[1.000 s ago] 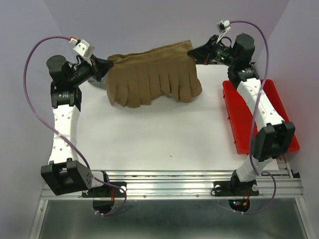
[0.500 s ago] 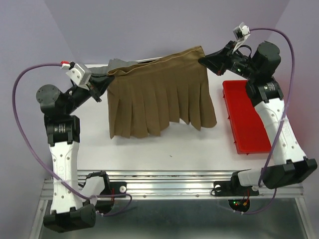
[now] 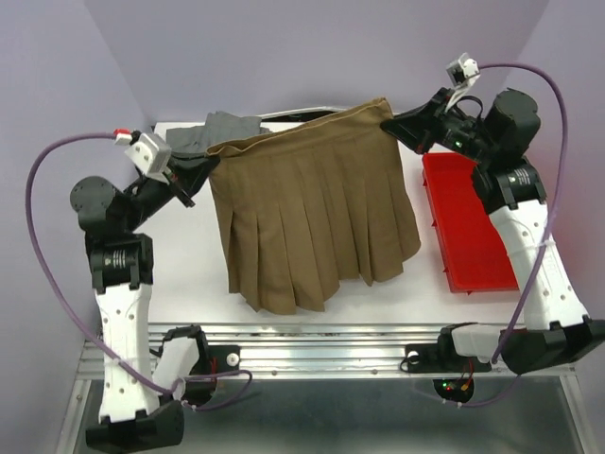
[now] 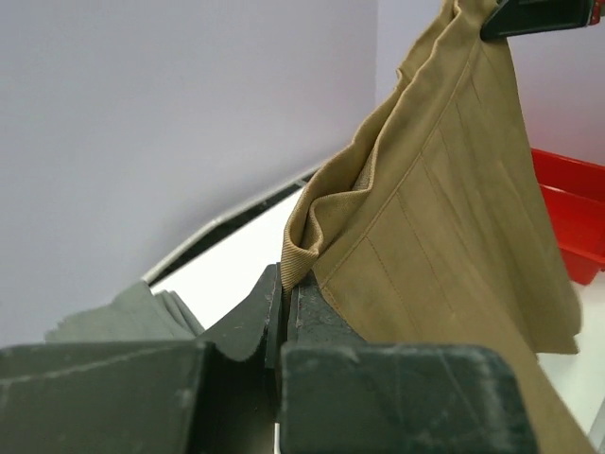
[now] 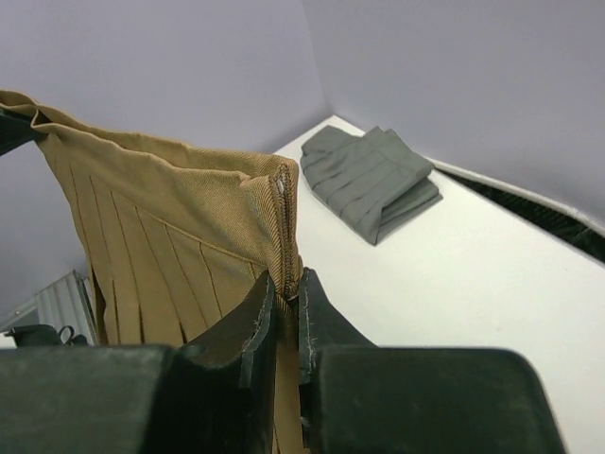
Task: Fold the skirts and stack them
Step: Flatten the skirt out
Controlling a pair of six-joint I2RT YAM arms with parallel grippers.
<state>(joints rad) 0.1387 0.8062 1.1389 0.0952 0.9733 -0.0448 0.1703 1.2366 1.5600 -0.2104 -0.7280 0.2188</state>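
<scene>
Tan-brown pleated cloth skirt (image 3: 312, 218): held up by its waistband and spread wide, hem hanging over the white counter (image 3: 189, 284), just left of the red plastic tray (image 3: 473, 236). Left gripper (image 3: 203, 170): clamped on the waistband corner farthest from the tray. Right gripper (image 3: 389, 123): clamped on the corner nearest the tray, at the side seam per the wrist view. Mid-grey pleated cloth skirt (image 3: 222, 128): folded, lying on the counter well left of the tray and farther back. Neither gripper touches it.

Step in hand (est.): spread the tan skirt and lay it flat prior to folding. Recs.:
- Keep the waistband taut btwn both grippers, w/o overstretching the seam.
- Lower both ends at an equal rate so the hem lands first and the pleats lie straight.
- Set it down left of the tray, no cloth draped over the tray rim.
- Do not drag cloth across the grey skirt.

Tray contents: nothing seen on the visible floor. The far end sits behind the right arm, so it cannot be confirmed there.
</scene>
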